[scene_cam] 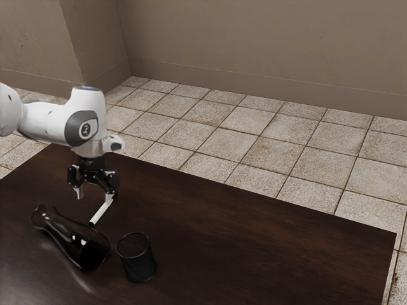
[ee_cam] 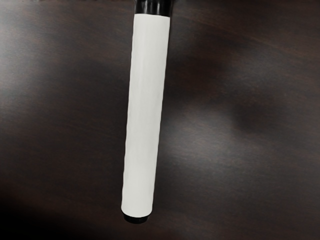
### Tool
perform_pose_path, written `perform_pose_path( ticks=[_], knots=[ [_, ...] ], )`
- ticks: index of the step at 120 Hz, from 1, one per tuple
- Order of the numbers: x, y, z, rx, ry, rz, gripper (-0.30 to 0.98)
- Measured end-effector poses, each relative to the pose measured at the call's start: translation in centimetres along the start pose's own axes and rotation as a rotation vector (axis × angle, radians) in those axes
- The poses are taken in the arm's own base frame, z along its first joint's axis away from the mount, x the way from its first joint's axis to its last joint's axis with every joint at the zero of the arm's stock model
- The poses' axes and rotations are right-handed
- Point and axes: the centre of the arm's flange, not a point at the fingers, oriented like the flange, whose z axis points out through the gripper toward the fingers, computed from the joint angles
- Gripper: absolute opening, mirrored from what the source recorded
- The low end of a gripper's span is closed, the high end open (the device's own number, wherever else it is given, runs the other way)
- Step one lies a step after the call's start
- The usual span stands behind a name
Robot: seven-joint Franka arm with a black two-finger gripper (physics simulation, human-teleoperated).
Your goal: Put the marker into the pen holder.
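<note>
Your end effector (scene_cam: 95,192) is open, its two fingers standing wide apart, above the desk (scene_cam: 254,235) on the arm's side of the pen holder (scene_cam: 136,259). The white marker (ee_cam: 145,115) with black ends is outside the pen holder, beneath your end effector, one end pointing to one side of the holder. Just beside the upright holder, on the exterior view's left, you have a dark glossy bottle (scene_cam: 71,240) on its side.
</note>
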Motion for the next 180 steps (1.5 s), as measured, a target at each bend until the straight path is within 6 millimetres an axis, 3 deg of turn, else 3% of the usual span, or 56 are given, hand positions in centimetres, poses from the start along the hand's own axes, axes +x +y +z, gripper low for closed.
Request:
perform_pose_path(
  ticks=[36,52,77,101,115,170,180],
  knots=[
    [2.7,-1.2,4.4,-0.007,0.028,-0.017,0.68],
    [5.5,-2.0,4.6,-0.007,0.065,-0.017,0.68],
    [6.9,-2.5,4.9,-0.010,0.084,0.001,0.67],
    [6.9,-2.6,4.4,-0.008,0.097,0.027,0.31],
    [6.9,-2.6,4.4,-0.009,0.098,0.041,0.17],
    [6.9,-2.6,4.6,-0.001,0.099,0.070,-0.07],
    [6.8,-2.5,3.5,0.011,0.117,0.077,-0.08]
  ],
)
